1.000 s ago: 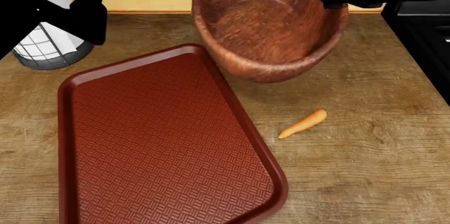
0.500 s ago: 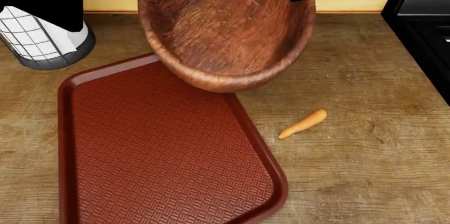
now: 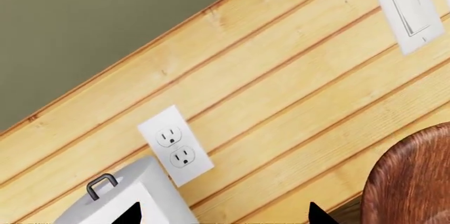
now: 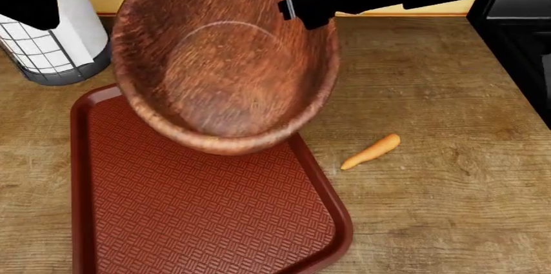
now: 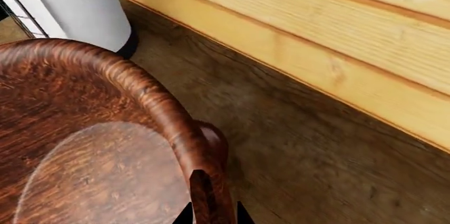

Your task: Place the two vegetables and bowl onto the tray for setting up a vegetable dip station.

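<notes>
Right gripper (image 5: pixel 213 218) jaws pinching the bowl (image 4: pixel 224 61) rim above the tray (image 4: pixel 206 216) — left jaws' state unclear

wooden bowl rim pinched in the right gripper, above the counter by the wall

the dark reddish-brown bowl (image 5: pixel 84 129) fills much of this view, its thick grained rim curving away from the camera and its inner floor showing a pale round sheen. the right gripper (image 5: pixel 213 214) shows only as two small dark fingertips (image 5: pixel 185 214), one on each side of the rim, closed against the wood. beyond the bowl lies the brown wooden counter (image 5: pixel 295 129), meeting a wall of pale yellow horizontal planks (image 5: pixel 338 29). near that wall stands a white cylinder (image 5: pixel 74 5) with a dark base, part of a wire frame visible at its side.
</notes>
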